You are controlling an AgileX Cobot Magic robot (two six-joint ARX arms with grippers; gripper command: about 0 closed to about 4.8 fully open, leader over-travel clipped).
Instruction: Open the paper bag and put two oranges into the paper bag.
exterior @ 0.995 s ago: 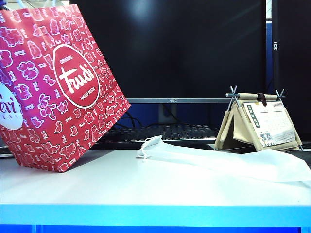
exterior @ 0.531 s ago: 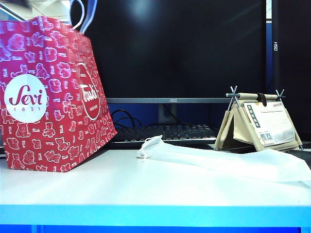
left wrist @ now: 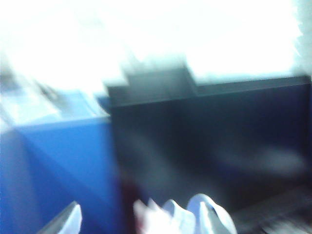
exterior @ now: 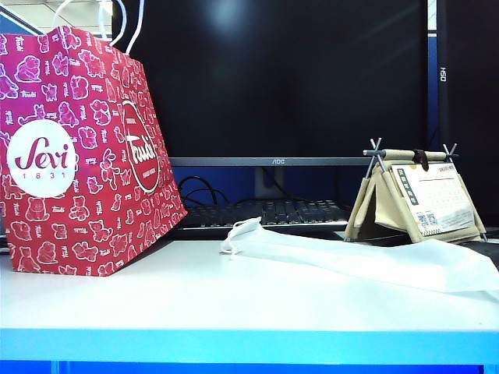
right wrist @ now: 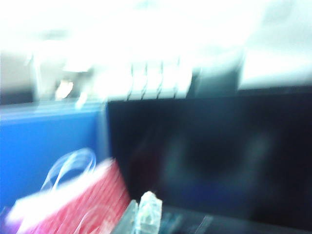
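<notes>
The paper bag stands upright on the table, its cord handles up; no oranges show in any view. The left gripper looks parted in its blurred wrist view, holding nothing, though the blur leaves its state uncertain; the right gripper is closed and empty, the bag just beside it. The bag-opening step seems done; next, the oranges need putting in.
</notes>
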